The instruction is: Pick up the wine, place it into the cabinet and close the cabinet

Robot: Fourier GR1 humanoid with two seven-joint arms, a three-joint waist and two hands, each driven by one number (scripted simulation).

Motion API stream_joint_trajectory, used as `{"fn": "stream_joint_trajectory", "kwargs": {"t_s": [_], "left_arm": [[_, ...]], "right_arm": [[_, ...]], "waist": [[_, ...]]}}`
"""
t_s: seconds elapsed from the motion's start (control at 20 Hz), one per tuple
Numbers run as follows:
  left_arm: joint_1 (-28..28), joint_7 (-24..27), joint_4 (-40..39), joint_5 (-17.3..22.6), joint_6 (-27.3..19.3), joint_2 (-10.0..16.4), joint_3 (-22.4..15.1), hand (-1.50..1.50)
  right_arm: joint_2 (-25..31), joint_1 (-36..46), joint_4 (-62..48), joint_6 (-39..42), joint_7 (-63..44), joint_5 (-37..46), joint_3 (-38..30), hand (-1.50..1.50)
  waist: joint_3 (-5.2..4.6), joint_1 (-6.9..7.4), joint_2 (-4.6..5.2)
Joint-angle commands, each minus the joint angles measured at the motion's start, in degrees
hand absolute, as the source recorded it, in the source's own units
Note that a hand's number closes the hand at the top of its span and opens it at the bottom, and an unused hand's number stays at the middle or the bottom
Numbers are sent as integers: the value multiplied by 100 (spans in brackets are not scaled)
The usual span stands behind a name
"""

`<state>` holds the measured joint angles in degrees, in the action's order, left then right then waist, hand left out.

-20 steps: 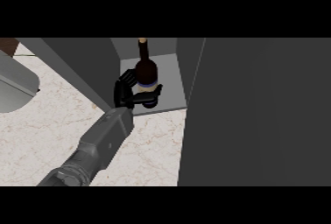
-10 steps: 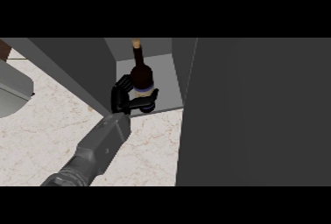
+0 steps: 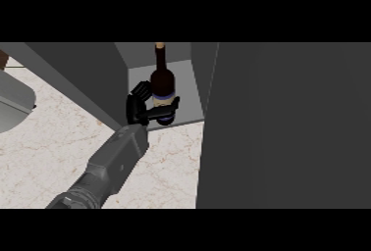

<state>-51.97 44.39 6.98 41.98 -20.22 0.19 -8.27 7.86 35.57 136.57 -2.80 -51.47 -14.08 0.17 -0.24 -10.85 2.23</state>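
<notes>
While the wine bottle (image 3: 162, 84) stands upright inside the open cabinet (image 3: 184, 93), set between its two side walls with its neck toward the back, the left hand (image 3: 138, 109) is curled round the bottle's lower body, fingers crossing its front. Grey forearm (image 3: 109, 164): enters from the lower left, lying over the marbled counter (image 3: 43, 147). Dark grey panel (image 3: 290, 127): fills the right of the view; grey object (image 3: 11, 105) at the left edge, cut off, kind not discernible.
</notes>
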Motion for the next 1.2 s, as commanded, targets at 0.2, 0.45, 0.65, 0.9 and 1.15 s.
{"fn": "stream_joint_trajectory", "kwargs": {"t_s": [0.2,0.45,0.65,0.9,1.15], "left_arm": [[-441,-362,95,186,-394,-19,-155,150],[-748,-469,78,277,-686,-19,-188,150],[-824,-488,21,274,-644,-19,-234,150],[-1166,-856,-154,318,-680,-19,-153,150],[-1231,-962,-190,461,-718,-19,-14,150]], "right_arm": [[36,-123,-65,93,68,-153,-146,-150],[-22,-134,147,-20,-90,-124,-77,-150],[5,-52,-36,-6,40,-36,-152,-150],[73,-194,65,87,80,-128,-284,-150],[65,-504,185,230,180,-267,-337,-150]], "waist": [[7,141,-17],[3,4,-1],[1,107,29],[10,185,47],[18,167,59]]}}
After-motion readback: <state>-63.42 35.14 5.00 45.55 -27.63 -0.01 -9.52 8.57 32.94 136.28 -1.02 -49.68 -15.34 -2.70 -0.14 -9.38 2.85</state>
